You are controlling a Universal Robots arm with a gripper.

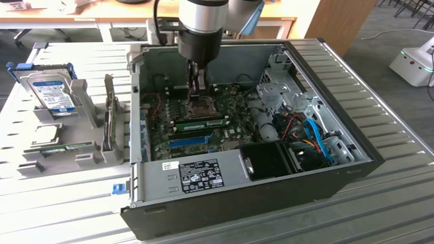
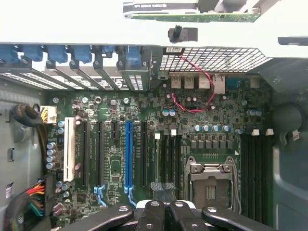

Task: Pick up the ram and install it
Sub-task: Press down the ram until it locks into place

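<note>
hand (image 1: 198, 94) clenched, empty, low over cpu socket (image 2: 210, 178) inside case (image 1: 237, 193). ram (image 1: 66, 148) in holder on table (image 1: 61, 183), well apart. risk: clipping socket or board components when lifting out.

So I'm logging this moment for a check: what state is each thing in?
gripper: shut, holding nothing visible, inside the case above the motherboard
computer case: side panel off, lying open
CPU socket: empty, no cooler on it
ram: one stick seated on the motherboard
ram on holder: lying outside the case
hard drive: standing in holder
</note>
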